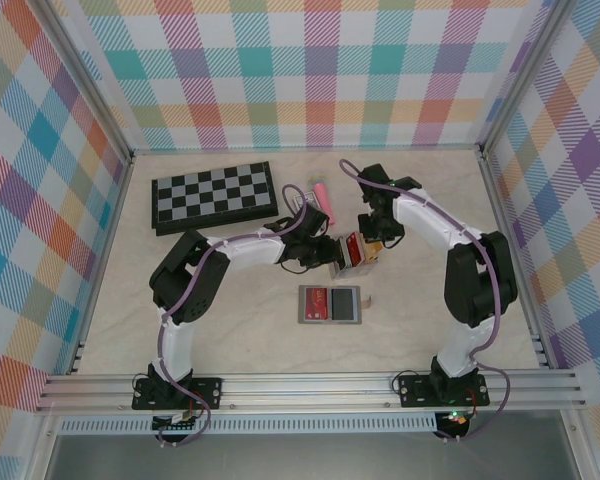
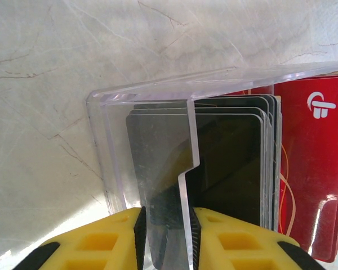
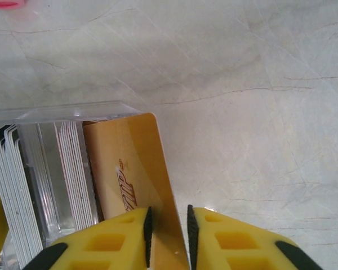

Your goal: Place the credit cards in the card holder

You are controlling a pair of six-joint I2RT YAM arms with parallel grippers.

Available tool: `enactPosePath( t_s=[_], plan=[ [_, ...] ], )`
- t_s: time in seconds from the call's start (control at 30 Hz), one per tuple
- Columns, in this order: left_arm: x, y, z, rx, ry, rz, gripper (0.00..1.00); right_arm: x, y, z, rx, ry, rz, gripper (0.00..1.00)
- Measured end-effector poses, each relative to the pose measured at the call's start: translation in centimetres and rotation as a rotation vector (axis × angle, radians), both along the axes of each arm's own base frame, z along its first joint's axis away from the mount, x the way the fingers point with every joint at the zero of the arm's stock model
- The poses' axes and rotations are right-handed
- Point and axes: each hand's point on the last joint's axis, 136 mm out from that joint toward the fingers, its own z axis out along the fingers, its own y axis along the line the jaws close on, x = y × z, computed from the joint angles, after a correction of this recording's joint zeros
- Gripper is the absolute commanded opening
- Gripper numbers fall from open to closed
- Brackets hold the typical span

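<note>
Two grippers | left gripper (image 2: 166, 225) clamps rack (image 2: 110, 157) | right gripper (image 3: 168, 225) closing on tan card (image 3: 129, 163) | next: lift it toward card holder (image 1: 330, 319)

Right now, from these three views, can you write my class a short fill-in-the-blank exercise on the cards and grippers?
1. The gripper closing on the tan card belongs to the ___ arm.
2. The left gripper is shut on the clear rack, where the card beside the dark cards is ___.
3. The card holder shows ___ cards inside.

Missing words: right; red; two.
</note>
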Motion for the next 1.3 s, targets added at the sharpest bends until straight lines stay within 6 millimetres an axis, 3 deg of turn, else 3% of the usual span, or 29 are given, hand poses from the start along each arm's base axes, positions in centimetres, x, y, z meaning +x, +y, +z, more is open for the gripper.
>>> enactPosePath(
  t_s=[0.33, 0.57, 0.8, 1.0, 1.17, 1.3],
  plan=[
    [0.0, 0.0, 0.0, 0.0, 0.0, 0.0, 0.28, -0.3, 0.8, 2.1, 0.054, -0.031, 0.021, 0.06],
    [-0.1, 0.2, 0.0, 0.003, 0.003, 0.001, 0.3, -1.0, 1.7, 5.3, 0.161, -0.094, 0.014, 0.02],
    [-0.9, 0.9, 0.3, 0.01, 0.013, 0.004, 0.45, -3.3, 2.3, 6.6, 0.31, -0.132, -0.029, 0.0],
    [-1.5, 1.7, 3.8, -0.048, -0.023, 0.028, 0.57, -4.7, 2.5, 7.8, 0.463, -0.185, -0.093, 0.01],
    [-0.9, 2.7, 8.3, -0.272, -0.069, 0.093, 0.62, -4.8, 3.1, 9.1, 0.618, -0.206, -0.142, 0.02],
    [0.3, 2.1, 10.8, -0.447, -0.078, 0.103, 0.63, -4.5, 4.1, 9.9, 0.747, -0.201, -0.164, 0.03]
  ],
)
